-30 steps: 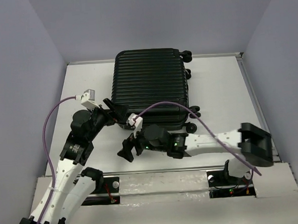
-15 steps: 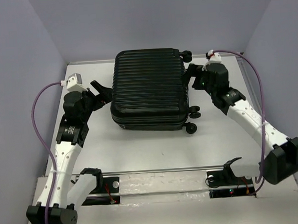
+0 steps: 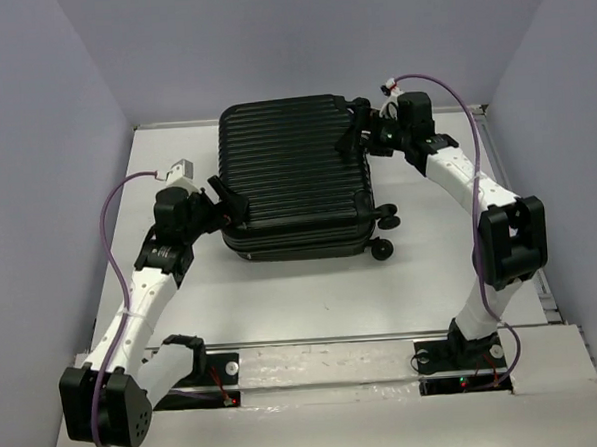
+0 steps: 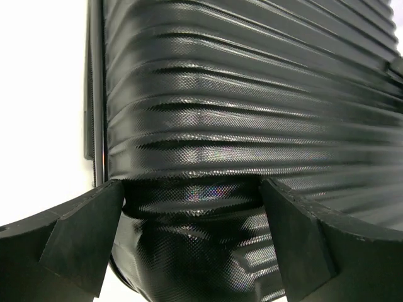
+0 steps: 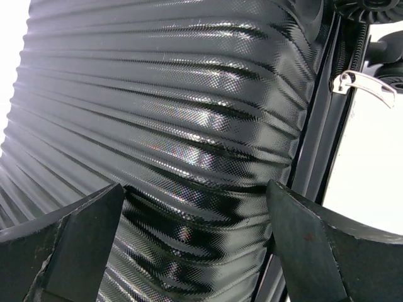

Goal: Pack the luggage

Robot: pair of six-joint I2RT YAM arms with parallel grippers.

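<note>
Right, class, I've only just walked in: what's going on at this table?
Two robot arms are working on a black ribbed suitcase, which lies flat and shut on the white table, with its wheels along the right side. The left gripper is at the near left corner and the right gripper at the far right corner. Both are open, with fingers spread either side of the shell and clamped on nothing. The right wrist view shows a silver zip pull by the seam.

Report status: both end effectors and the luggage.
Left end effector open, straddling near-left corner of the luggage. Right end effector open, at its far-right edge. Luggage shut, lying flat. No obstruction seen.
</note>
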